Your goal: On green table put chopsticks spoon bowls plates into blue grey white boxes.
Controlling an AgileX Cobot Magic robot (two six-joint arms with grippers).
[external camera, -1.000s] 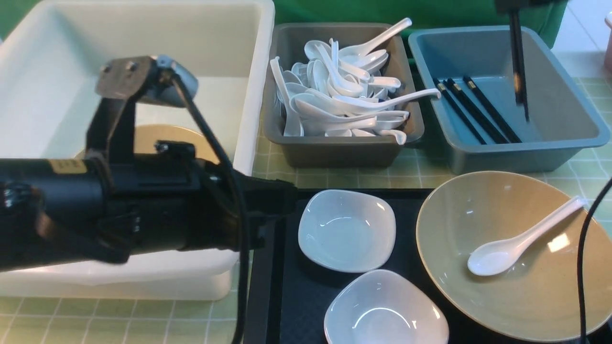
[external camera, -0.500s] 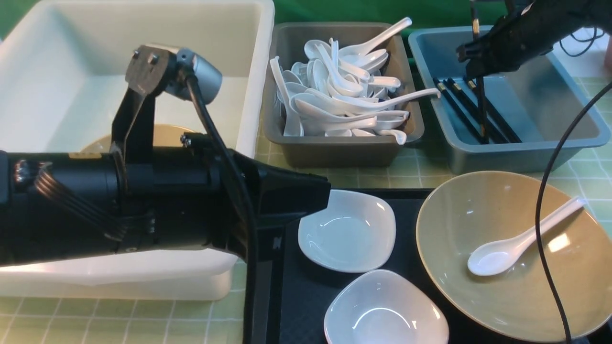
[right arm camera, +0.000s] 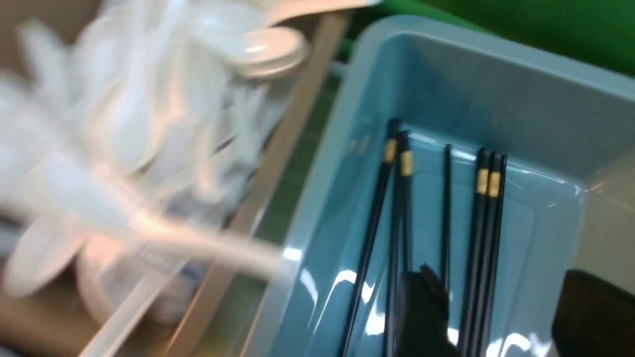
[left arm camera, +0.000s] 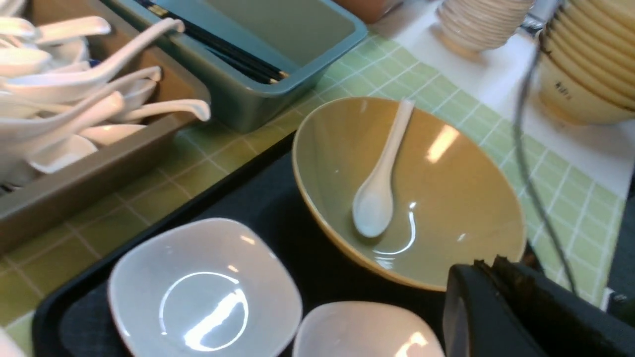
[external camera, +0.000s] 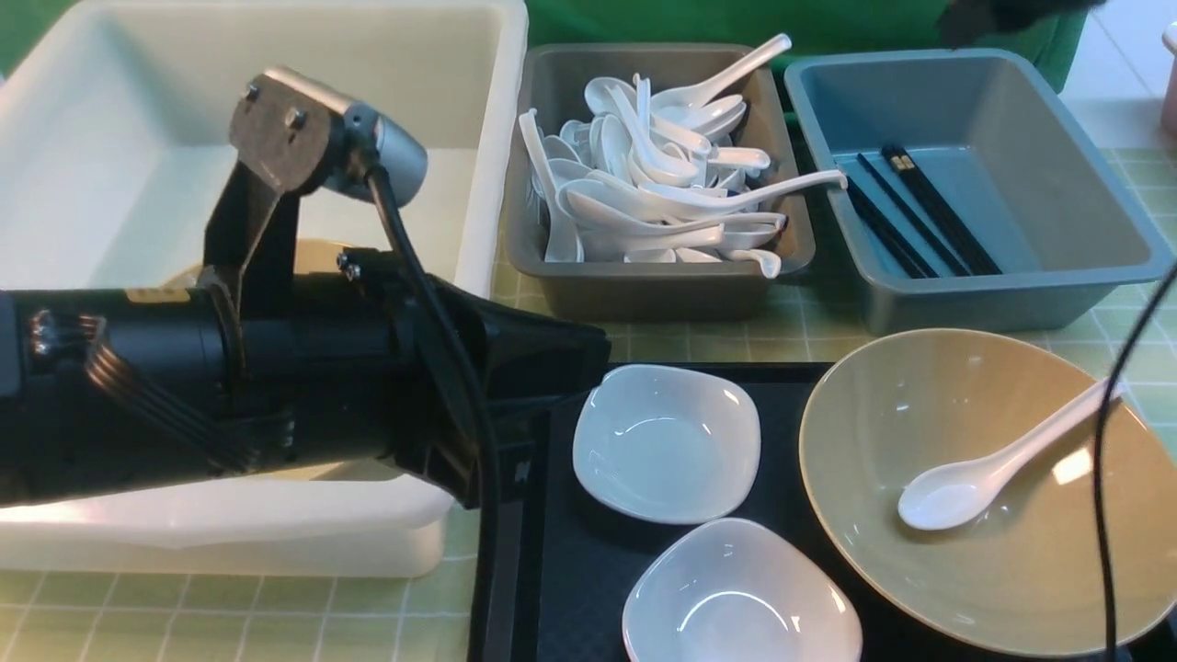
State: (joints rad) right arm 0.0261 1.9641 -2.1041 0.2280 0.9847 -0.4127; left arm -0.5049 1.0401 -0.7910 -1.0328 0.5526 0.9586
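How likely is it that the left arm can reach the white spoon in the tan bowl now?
Probably yes: the white spoon lies uncovered in the tan bowl, and nothing stands over it.

A canteen-style dish-sorting bench: a green checked tablecloth (external camera: 736, 345) holds a white tub (external camera: 276, 55), a grey bin (external camera: 644, 294) heaped with soup spoons (external camera: 644, 184), a blue bin (external camera: 993, 299) of chopsticks (external camera: 929, 221), and stacked bowls (left arm camera: 585, 74) nearby.

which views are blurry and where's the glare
Right wrist view: motion blur smears the white spoons, while the chopsticks in the blue box look fairly sharp. Left wrist view: sharp, with light glare on the tan bowl and the white dish. Front view: mostly sharp.
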